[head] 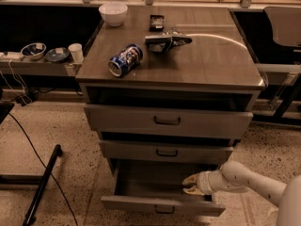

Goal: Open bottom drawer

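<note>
The bottom drawer (160, 205) of the grey cabinet stands pulled out, with its plain grey inside showing and its small dark bar handle on the slim front. My gripper (189, 184) reaches from the lower right into the right side of the drawer, just behind its front panel. Its two fingers are slightly apart and hold nothing. The middle drawer (165, 151) and the top drawer (167, 120) above are both out a little.
On the cabinet top lie a blue can (124, 60) on its side, a white bowl (113, 12), a dark stapler-like tool (167, 42) and a small black item (156, 21). A shelf at the left holds bowls and a cup (75, 52). A black stand leg (42, 185) lies on the floor.
</note>
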